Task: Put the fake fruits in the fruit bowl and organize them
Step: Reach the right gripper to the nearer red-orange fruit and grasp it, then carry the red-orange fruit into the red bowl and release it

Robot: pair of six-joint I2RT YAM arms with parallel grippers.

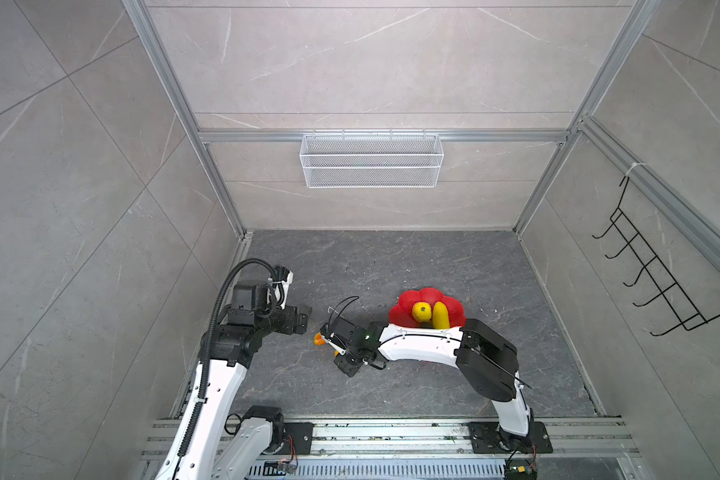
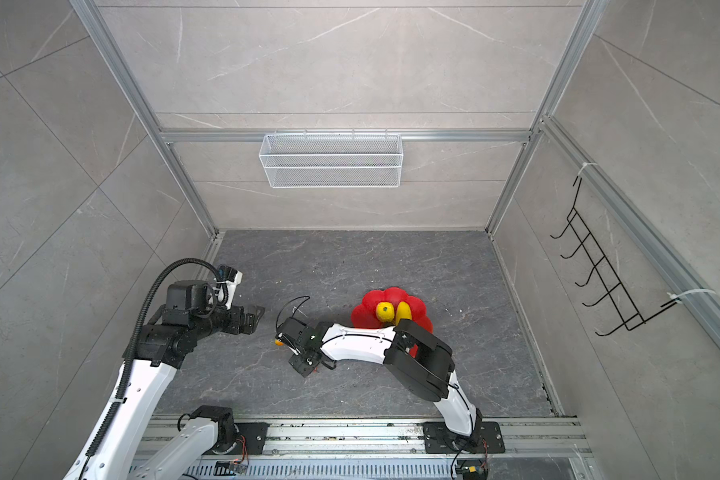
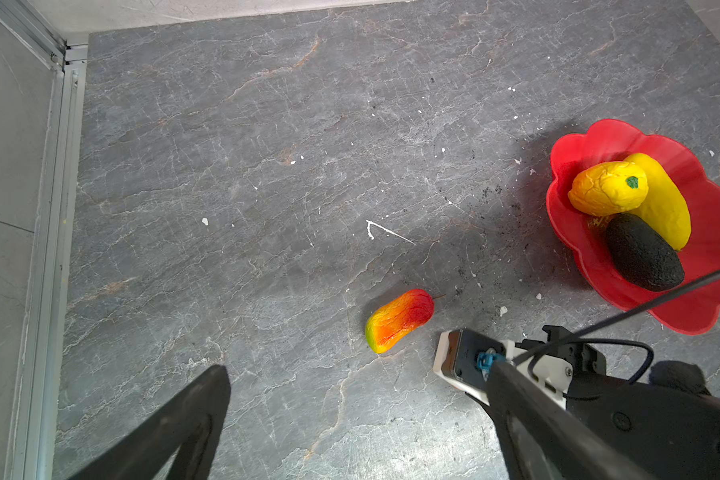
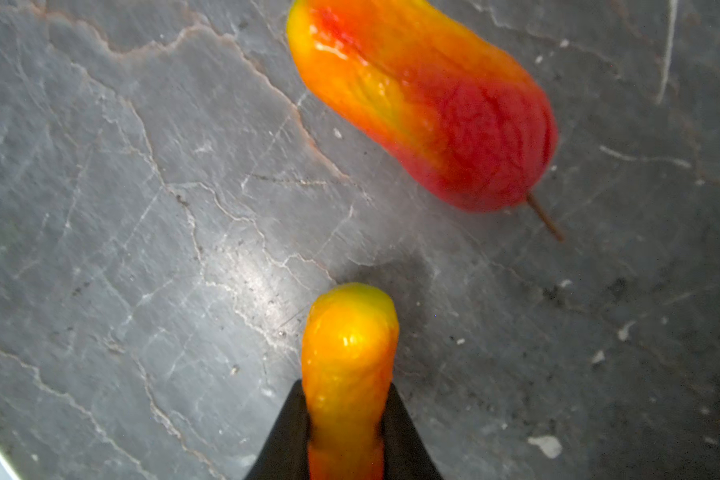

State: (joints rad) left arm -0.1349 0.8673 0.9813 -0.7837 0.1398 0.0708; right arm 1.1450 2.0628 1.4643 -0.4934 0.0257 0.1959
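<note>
While the right gripper (image 4: pixel 346 399) pinches one orange-red fruit (image 4: pixel 350 345) tight, the second orange-red fruit (image 4: pixel 425 99) lies loose just beside | left gripper (image 3: pixel 358 368) spread wide, empty | fruit bowl (image 3: pixel 612 129) holds round yellow fruit (image 3: pixel 607 187), long yellow fruit (image 3: pixel 666 208), dark oval (image 3: pixel 645 253)

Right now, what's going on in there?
The right gripper is shut on one orange-red fruit. The second orange-red fruit lies loose on the table beside it. The red bowl already holds the round yellow fruit, the long yellow fruit and the dark oval fruit. The left gripper hangs open and empty.
</note>
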